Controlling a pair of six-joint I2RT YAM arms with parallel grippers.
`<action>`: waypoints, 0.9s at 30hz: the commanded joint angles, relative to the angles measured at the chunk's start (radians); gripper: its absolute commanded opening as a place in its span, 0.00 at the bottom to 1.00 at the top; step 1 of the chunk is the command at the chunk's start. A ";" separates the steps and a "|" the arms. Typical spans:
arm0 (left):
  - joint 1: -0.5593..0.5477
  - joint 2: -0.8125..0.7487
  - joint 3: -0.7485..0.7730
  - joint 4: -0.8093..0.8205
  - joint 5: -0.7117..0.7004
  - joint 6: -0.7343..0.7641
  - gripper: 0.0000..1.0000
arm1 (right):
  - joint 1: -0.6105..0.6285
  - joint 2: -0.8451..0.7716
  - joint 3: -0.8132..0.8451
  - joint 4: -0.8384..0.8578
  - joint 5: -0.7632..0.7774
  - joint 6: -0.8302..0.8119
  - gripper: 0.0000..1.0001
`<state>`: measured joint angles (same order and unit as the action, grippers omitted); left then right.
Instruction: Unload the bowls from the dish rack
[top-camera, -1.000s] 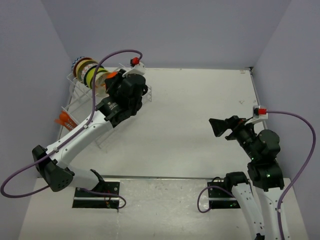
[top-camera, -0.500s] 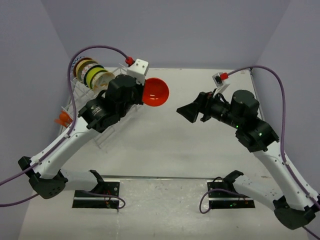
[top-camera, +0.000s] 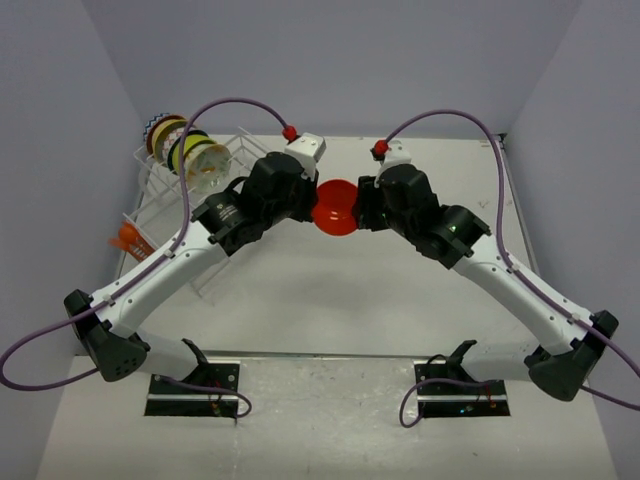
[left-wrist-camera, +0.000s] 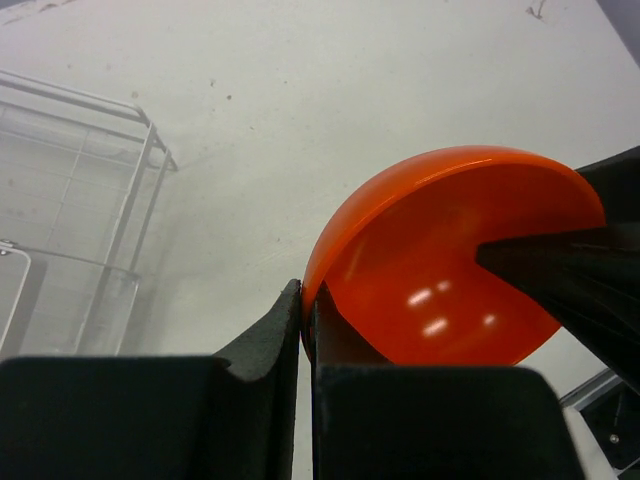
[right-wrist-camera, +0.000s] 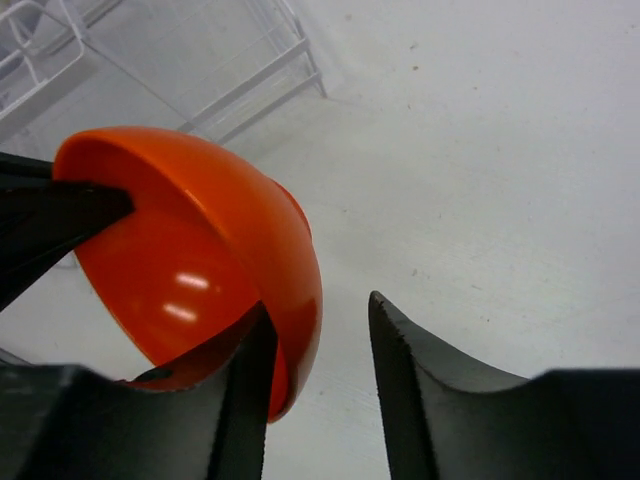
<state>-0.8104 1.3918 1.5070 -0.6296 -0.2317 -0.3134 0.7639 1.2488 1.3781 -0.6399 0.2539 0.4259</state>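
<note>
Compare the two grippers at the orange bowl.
The left gripper pinches the rim of the orange bowl, jaws shut; the right gripper straddles the opposite rim, a gap showing beside one finger. The left reaches from the dish rack side, the right from opposite. Both are at its rim.

A: How do the arms stand?
B: The left arm (top-camera: 170, 265) and the right arm (top-camera: 510, 280) both reach forward and bend inward, wrists nearly meeting.
A: The left gripper (left-wrist-camera: 305, 310)?
B: Pinched tight on the orange-red bowl (left-wrist-camera: 440, 270), at its rim.
A: The right gripper (right-wrist-camera: 320, 315)?
B: Jaws apart, straddling the opposite rim, one finger inside, the other clear outside.
</note>
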 joint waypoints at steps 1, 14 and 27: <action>0.000 -0.011 0.022 0.082 0.057 -0.039 0.00 | 0.012 0.017 0.036 0.011 0.134 -0.035 0.40; 0.001 -0.074 0.064 -0.040 -0.299 -0.104 1.00 | -0.185 0.191 0.002 0.074 0.026 -0.035 0.00; 0.008 -0.246 0.234 -0.294 -0.586 -0.118 1.00 | -0.452 0.871 0.404 -0.175 -0.303 -0.091 0.00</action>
<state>-0.8112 1.1629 1.6924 -0.8585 -0.7036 -0.4122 0.3164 2.1361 1.7042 -0.7498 0.0212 0.3614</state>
